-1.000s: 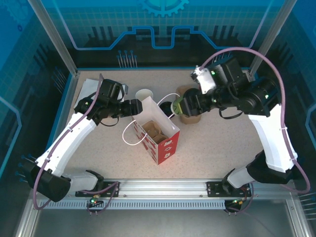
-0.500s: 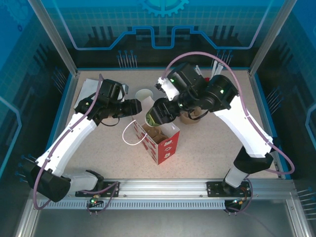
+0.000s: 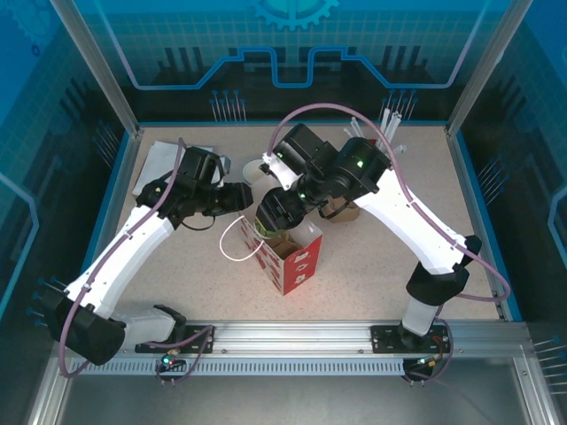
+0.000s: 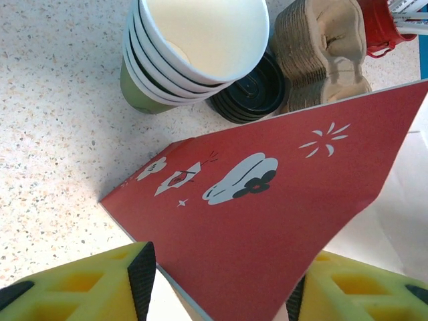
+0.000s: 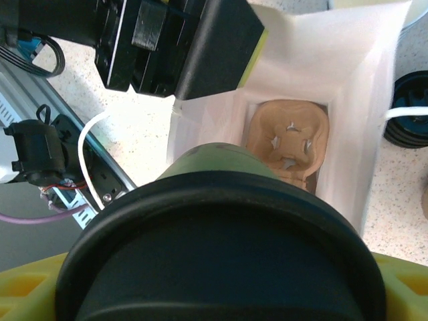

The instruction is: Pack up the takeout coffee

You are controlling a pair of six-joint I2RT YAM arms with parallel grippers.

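The takeout coffee [image 5: 221,267], a green cup with a black lid [image 3: 285,236], hangs tilted over the mouth of the red paper bag [image 3: 297,261]. My right gripper [image 3: 276,217] is shut on it, and its yellow fingers [image 5: 27,294] flank the lid. Down in the bag [image 5: 374,100] lies a brown pulp carrier [image 5: 287,137]. My left gripper [image 3: 241,197] is at the bag's back left corner. In the left wrist view its jaws [image 4: 217,287] straddle the bag's red wall [image 4: 267,221], open, with a gap at the left pad [image 4: 142,274].
Behind the bag stand a stack of unlidded cups [image 4: 194,47], black lids [image 4: 251,90], stacked pulp carriers [image 4: 321,53] and a red cup of straws [image 4: 381,27]. The bag's white handle [image 3: 232,239] loops out to the left. A white sheet [image 3: 164,159] lies at the back left.
My right arm has swung left with the coffee, from beside the bag to over its mouth. The left gripper's jaws have narrowed around the bag's wall.
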